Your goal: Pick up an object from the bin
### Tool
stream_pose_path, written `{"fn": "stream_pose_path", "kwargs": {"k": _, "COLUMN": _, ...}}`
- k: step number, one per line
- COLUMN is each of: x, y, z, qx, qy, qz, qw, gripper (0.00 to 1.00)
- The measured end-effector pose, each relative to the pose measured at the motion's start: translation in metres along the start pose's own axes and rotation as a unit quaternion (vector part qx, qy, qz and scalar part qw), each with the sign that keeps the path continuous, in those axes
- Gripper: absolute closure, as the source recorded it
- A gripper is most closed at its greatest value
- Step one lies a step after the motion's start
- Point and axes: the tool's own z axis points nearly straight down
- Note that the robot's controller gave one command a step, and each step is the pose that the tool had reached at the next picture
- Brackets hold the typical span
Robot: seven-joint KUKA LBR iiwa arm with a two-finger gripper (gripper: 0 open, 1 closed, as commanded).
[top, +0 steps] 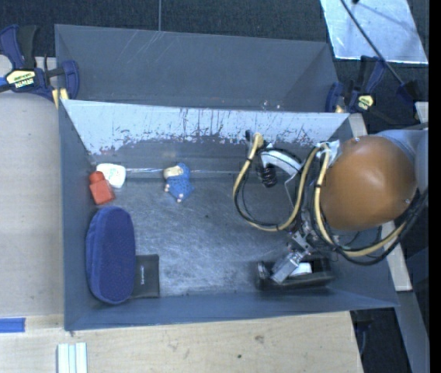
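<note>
**Gripper low over a dark flat piece in the near right corner**

Camera view: find the two-finger gripper [289,267] down in the near right corner of the scuffed grey metal bin [205,239], directly over a black, flat, oblong object [314,280] lying on the floor against the front wall. Cannot tell whether spread or pressed together. Read the black piece's long axis as running left to right along that wall. Expect little room on the wall side and open, bare floor on the other. Note, well apart to the left, a dark blue oval fabric pouch [110,255] with a black square card [147,277] beside it, a small red block [100,188] and a small blue figure [177,182]
</note>
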Motion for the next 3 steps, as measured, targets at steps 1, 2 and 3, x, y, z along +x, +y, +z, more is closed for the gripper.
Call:
{"fn": "stream_pose_path", "kwargs": {"k": 1, "x": -0.029, "y": -0.033, "z": -0.073, "qx": -0.022, "qy": -0.0086, "qz": -0.124, "qw": 0.9920, "gripper": 0.00}}
{"fn": "stream_pose_path", "kwargs": {"k": 2, "x": -0.026, "y": -0.007, "z": 0.004, "qx": -0.018, "qy": -0.0150, "qz": -0.241, "qw": 0.9703, "gripper": 0.00}}
{"fn": "stream_pose_path", "kwargs": {"k": 3, "x": -0.031, "y": -0.007, "z": 0.003, "qx": -0.021, "qy": -0.0208, "qz": -0.240, "qw": 0.9704, "gripper": 1.00}}
